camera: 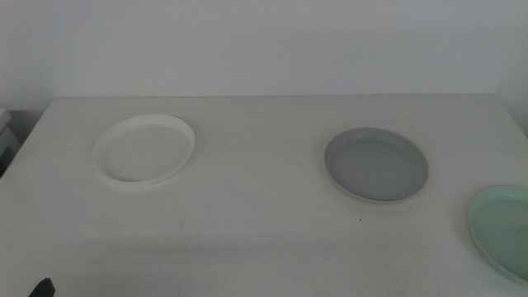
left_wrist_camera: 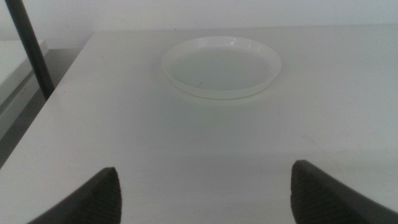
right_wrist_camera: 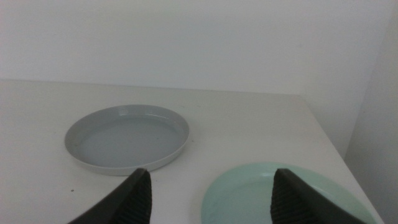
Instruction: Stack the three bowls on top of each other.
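We're at the start w/ both grippers wide open & empty; next we need to grab the white bowl [camera: 144, 149], then grey bowl [camera: 376, 164] & green bowl [camera: 503, 229].

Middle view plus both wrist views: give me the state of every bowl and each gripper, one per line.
Shallow round white bowl: upright, empty, alone on the table's left side, unstacked.
Shallow round grey bowl: upright, empty, right of centre, unstacked.
Shallow round pale mint green bowl: upright, empty, at the right edge, partly cut off, apart from the grey one.
Left gripper: open, holding nothing, facing the white bowl.
Right gripper: open, holding nothing, above the mint bowl's near side.
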`<move>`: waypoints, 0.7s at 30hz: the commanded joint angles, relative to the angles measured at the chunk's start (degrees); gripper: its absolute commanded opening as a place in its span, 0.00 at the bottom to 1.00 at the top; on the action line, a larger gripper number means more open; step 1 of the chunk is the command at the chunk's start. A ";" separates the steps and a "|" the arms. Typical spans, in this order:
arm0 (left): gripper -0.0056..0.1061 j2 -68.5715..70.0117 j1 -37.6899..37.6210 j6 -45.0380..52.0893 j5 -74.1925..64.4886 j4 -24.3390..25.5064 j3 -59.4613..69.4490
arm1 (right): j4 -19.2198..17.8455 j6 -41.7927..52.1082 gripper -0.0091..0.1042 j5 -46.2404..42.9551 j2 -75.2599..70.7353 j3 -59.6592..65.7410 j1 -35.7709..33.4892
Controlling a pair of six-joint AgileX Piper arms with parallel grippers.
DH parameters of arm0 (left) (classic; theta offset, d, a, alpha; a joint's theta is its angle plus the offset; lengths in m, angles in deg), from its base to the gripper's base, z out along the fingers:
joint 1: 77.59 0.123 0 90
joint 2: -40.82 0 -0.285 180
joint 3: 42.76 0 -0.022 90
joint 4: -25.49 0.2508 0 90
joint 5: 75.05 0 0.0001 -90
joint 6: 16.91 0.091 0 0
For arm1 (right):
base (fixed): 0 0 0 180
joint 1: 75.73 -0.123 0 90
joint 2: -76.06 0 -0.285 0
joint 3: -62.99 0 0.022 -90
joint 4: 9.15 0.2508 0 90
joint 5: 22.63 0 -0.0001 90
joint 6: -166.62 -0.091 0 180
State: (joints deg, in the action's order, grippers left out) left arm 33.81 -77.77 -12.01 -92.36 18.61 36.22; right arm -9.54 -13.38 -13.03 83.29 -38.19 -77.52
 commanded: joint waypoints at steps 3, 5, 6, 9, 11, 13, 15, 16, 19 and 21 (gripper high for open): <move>0.99 0.77 -0.06 -0.74 4.66 -0.47 -0.28 | -0.07 0.54 0.51 -4.07 -1.02 -1.28 0.34; 0.99 0.77 -0.06 -0.74 4.66 -0.47 -0.28 | -0.13 0.54 0.51 0.30 1.19 -5.13 0.34; 0.99 0.77 -0.06 -0.74 4.66 -0.47 -0.28 | -0.31 0.54 0.51 1.89 2.46 -6.93 0.34; 0.99 0.77 -0.06 -0.74 4.66 -0.47 -0.28 | -0.95 0.54 0.51 6.29 7.34 -12.49 0.34; 0.99 0.77 -0.06 -0.74 4.66 -0.47 -0.28 | -1.65 0.54 0.51 7.55 11.75 -16.23 0.34; 0.99 0.77 -0.06 -0.74 4.66 -0.47 -0.28 | -1.92 0.54 0.51 8.08 16.17 -20.01 0.34; 0.99 0.77 -0.06 -0.74 4.66 -0.47 -0.28 | -1.92 0.54 0.51 9.66 21.54 -24.80 0.34; 0.99 0.77 -0.06 -0.74 4.66 -0.47 -0.28 | -1.82 0.54 0.51 10.60 23.83 -26.64 0.34; 0.99 0.77 -0.06 -0.74 4.66 -0.47 -0.28 | -1.92 0.54 0.51 14.95 31.96 -33.90 0.34; 0.99 0.77 -0.06 -0.74 4.66 -0.47 -0.28 | -1.70 0.00 0.51 17.07 37.94 -38.47 0.34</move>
State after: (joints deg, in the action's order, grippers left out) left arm 33.81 -77.77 -12.03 -92.36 18.61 36.22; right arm -10.73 -13.38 5.82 117.05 -71.47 -77.52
